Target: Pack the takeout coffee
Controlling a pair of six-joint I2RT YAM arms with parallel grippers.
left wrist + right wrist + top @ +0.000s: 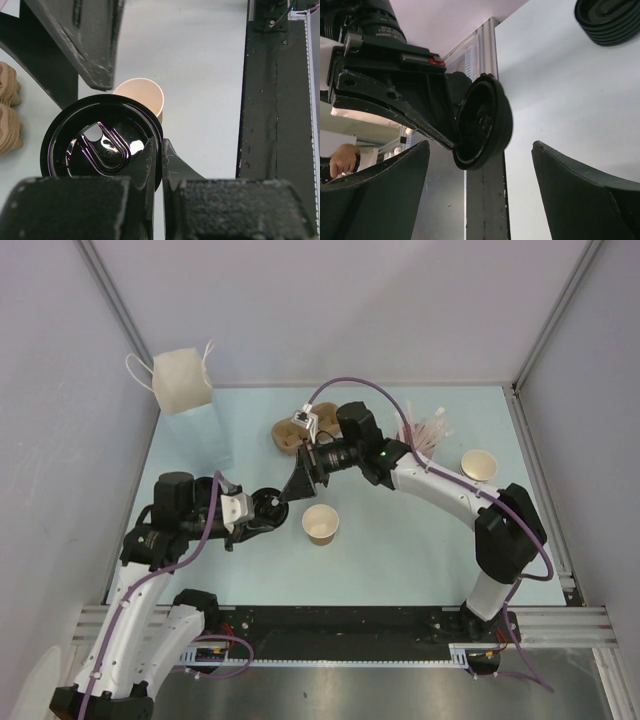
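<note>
Tightly shut, the left gripper pinched the black lid by its rim, left of the paper cup. The right gripper stood wide open nearby, empty.

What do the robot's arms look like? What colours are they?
The left arm and the right arm are made of white tube-shaped links with chunky black joints. A purple cable loops along each one. The left gripper and the right gripper are black, each with two flat, wedge-shaped fingers. A tiny green light glows on the right arm.
</note>
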